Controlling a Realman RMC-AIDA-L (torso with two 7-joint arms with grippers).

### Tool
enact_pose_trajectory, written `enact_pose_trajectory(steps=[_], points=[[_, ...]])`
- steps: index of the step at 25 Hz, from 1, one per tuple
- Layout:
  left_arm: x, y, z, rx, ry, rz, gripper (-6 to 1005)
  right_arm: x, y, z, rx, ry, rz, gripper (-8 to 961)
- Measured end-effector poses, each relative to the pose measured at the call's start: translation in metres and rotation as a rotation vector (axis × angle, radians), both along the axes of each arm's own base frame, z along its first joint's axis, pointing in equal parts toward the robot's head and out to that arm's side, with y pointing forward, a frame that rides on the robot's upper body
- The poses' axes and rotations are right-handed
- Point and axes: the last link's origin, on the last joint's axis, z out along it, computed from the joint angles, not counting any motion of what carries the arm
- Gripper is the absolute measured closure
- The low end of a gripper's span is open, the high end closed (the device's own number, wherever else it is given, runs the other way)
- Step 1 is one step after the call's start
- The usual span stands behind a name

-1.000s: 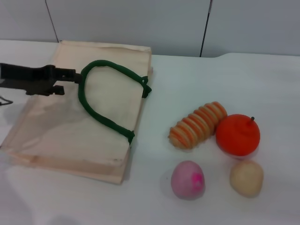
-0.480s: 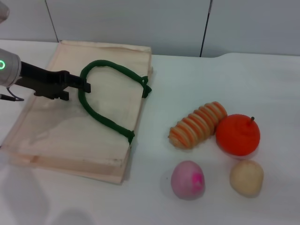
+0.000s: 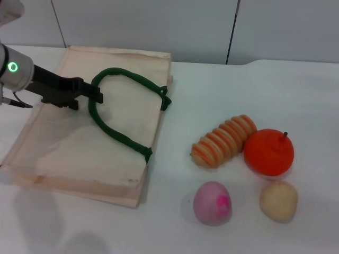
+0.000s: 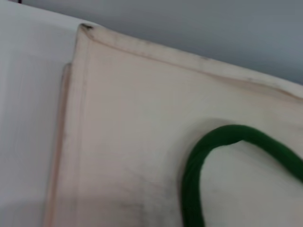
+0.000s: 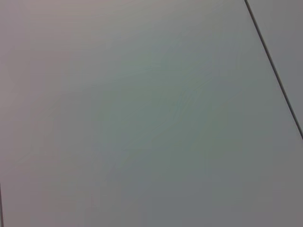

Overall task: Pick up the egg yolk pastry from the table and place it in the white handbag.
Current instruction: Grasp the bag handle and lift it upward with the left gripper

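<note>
The left end effector (image 3: 97, 96) reaches in from the upper left of the head view, its dark fingers lying over the white handbag (image 3: 63, 143) with the tips right at the left bend of the green handle (image 3: 119, 135). From here I cannot tell whether those fingers have closed on the handle or only touch it; they are dark, seen side-on, and run together. The arm behind them is cut off by the frame's left edge, a green light glowing on its pale wrist. The left wrist view shows none of its own fingers, only the bag's cloth, a seamed corner and a curve of green handle (image 4: 199, 165).

The right end effector is nowhere to be seen; its wrist view takes in only a plain grey panel with a dark seam.

The egg yolk pastry (image 3: 278, 200) sits on the white counter (image 3: 222, 95) at the lower right of the head view, well apart from the bag. Just above it is an orange (image 3: 268, 152), so close the two may touch. A pink ball (image 3: 212, 202) with a magenta spot lies to the pastry's left, and a striped roll (image 3: 223, 140) leans against the orange's left side. The ball and the roll stand between the pastry and the bag.
</note>
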Motion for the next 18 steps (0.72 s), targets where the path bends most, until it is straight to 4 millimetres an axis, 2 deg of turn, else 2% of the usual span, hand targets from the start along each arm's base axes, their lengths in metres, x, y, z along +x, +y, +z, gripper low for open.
enact_pose_trajectory(steps=[5, 18], points=[[0.000, 0.008, -0.008, -0.008, 0.068, -0.002, 211, -0.001, 0.000, 0.000, 0.000, 0.004, 0.003, 102], [0.011, 0.020, -0.018, 0.005, 0.101, -0.034, 225, -0.006, 0.004, -0.003, -0.012, 0.000, 0.021, 101]])
